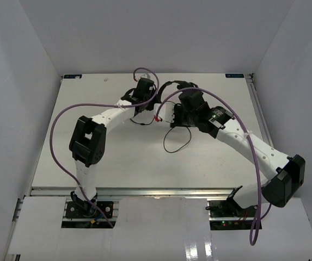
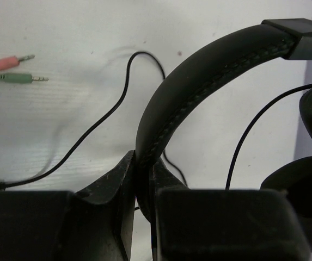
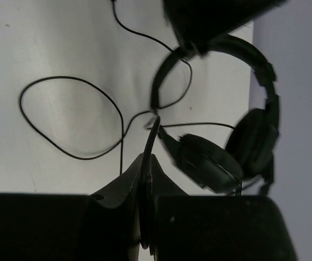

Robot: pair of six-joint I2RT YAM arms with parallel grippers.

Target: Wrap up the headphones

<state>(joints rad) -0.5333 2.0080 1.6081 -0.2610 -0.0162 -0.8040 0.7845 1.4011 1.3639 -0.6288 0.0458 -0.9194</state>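
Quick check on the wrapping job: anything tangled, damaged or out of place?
No damage shows. The cord sprawls in a loose loop on the table, unwrapped. The left gripper clamps the headband; the right gripper pinches the cord.

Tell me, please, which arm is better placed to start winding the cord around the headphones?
The right, probably: the right gripper is shut on the cord, while the left gripper clamps the headband, steadying the headphones.
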